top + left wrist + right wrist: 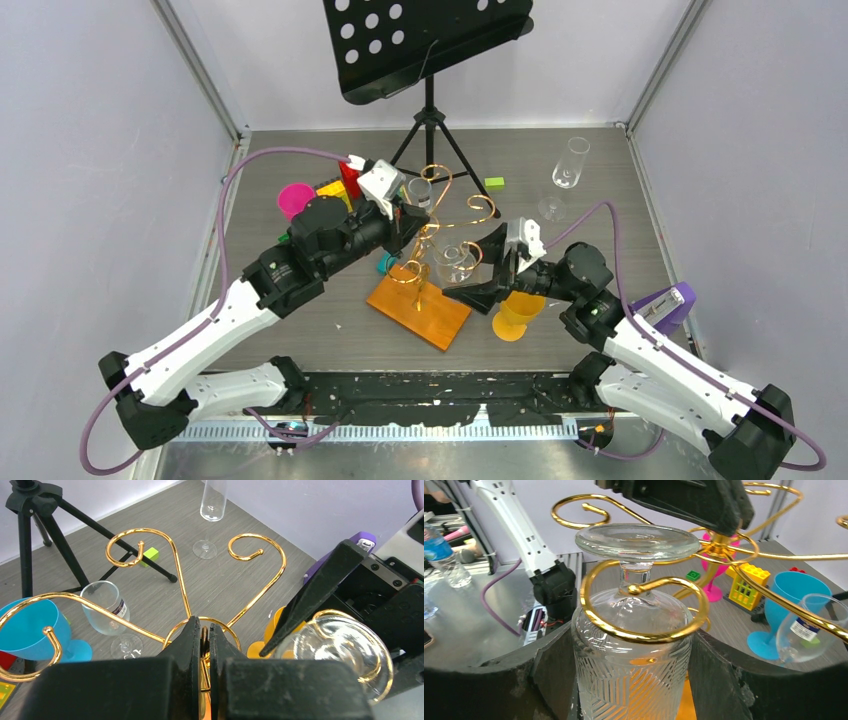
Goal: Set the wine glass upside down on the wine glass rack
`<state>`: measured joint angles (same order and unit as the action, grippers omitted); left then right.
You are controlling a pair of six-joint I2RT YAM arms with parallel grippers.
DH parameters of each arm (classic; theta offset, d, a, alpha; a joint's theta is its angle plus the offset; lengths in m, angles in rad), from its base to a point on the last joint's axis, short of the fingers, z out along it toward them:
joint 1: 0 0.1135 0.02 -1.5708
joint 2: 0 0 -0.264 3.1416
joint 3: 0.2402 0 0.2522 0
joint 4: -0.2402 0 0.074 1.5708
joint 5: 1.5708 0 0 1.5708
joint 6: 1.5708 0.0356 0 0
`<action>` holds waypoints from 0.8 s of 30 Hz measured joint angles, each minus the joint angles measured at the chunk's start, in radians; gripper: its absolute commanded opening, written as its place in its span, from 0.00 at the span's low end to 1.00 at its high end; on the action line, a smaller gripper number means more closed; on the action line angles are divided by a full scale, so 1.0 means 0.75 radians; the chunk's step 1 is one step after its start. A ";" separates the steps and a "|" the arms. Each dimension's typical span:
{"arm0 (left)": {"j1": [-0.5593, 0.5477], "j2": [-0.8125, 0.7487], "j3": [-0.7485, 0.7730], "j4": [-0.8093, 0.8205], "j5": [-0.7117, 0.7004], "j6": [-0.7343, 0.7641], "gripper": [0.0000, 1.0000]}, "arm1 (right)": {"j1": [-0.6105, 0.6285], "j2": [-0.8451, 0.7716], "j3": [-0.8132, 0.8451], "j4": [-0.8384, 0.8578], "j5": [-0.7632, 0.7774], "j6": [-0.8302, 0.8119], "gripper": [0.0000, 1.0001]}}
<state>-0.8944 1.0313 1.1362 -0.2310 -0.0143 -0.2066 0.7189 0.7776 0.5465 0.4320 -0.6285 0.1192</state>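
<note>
While top view shows left tool point(418, 236) pinched shut on the rack point(425, 312) stem, right tool point(470, 268) holds the glass point(455, 258) inverted at a loop. Left wrist: jaws clamp gold stem. Right wrist: bowl gripped wide, glass stem inside loop, foot above. Likely fragile, slippery, light; hold the bowl.

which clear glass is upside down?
The patterned wine glass in the right gripper: foot up, stem inside a gold rack loop. The labelled glass and tall flute stand upright.
</note>
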 measured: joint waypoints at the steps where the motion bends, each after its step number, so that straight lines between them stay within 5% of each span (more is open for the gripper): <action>1: 0.001 0.001 0.000 0.002 0.000 0.000 0.00 | 0.001 0.000 0.000 0.008 -0.020 0.003 0.05; 24: 0.001 -0.023 -0.032 0.032 -0.001 0.001 0.00 | 0.016 -0.169 -0.061 -0.009 0.056 0.024 0.05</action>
<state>-0.8940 1.0138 1.1122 -0.2073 -0.0147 -0.2062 0.7311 0.6506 0.5007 0.4252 -0.5861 0.1375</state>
